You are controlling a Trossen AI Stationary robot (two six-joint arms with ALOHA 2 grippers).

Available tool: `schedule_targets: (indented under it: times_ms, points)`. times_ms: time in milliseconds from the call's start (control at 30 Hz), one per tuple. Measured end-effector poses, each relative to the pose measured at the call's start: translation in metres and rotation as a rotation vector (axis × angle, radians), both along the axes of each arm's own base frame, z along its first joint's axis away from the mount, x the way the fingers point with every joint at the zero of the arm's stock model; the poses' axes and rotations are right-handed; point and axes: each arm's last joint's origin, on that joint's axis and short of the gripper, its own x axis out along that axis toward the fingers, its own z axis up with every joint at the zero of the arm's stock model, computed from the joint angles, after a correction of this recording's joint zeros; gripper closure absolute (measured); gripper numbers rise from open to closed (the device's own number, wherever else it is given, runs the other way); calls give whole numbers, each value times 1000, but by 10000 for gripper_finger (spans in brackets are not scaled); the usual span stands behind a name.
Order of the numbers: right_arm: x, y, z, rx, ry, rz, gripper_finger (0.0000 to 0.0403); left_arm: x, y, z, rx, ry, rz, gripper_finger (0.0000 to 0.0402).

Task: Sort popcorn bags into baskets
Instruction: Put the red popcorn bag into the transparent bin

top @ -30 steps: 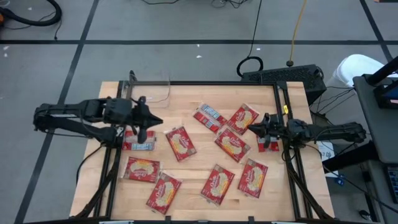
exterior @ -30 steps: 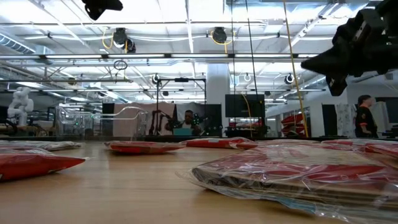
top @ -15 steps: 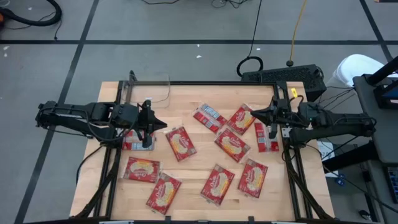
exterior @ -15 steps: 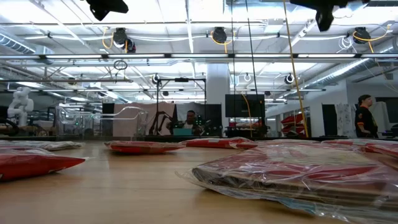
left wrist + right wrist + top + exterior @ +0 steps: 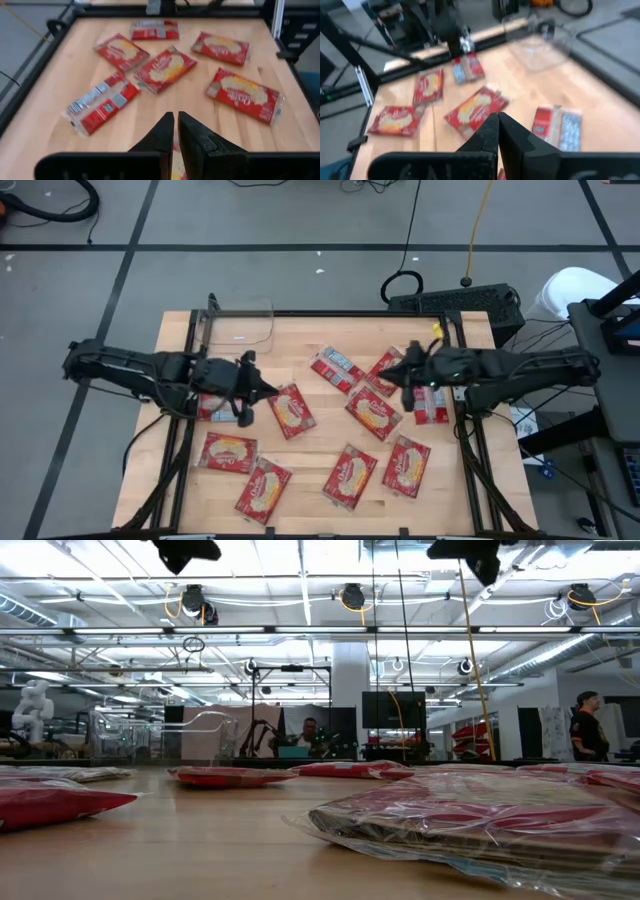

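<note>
Two robot arms hover over a wooden worktop [image 5: 320,445] strewn with red popcorn bags [image 5: 290,409], none yet in the clear bin [image 5: 240,326] at the far left corner. The left tool [image 5: 262,388], fingers together and empty, hangs just beside a bag at the left-centre; the right tool [image 5: 392,376], fingers together and empty, hangs above the bags clustered at the right. The step in hand appears to be the approach. Next, either tool must part its fingers and descend on a bag's edge. Bare wood between bags and the bin leaves an open path.
</note>
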Motion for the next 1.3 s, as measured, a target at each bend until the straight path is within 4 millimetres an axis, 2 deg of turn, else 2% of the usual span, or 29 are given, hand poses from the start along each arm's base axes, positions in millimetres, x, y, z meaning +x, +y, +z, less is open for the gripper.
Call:
schedule_targets:
  times_ms: [367,467,567,767,900,1100,1300]
  points:
    - [55,26,-55,-41,243,54,403,18,-12,-48,-40,269,37,364]
    - [65,31,-66,-82,276,86,403,22,-11,-62,-48,345,75,340]
    - [73,34,-76,-122,301,113,403,24,-9,-78,-75,445,119,293]
    - [84,36,-88,-200,333,163,403,31,-3,-107,-30,562,179,187]
    - [88,37,-94,-230,349,183,403,32,1,-126,63,626,217,144]
    - [88,37,-104,-244,337,195,403,36,2,-148,183,708,200,116]
    - [84,37,-116,-244,310,197,403,40,6,-172,256,799,192,122]
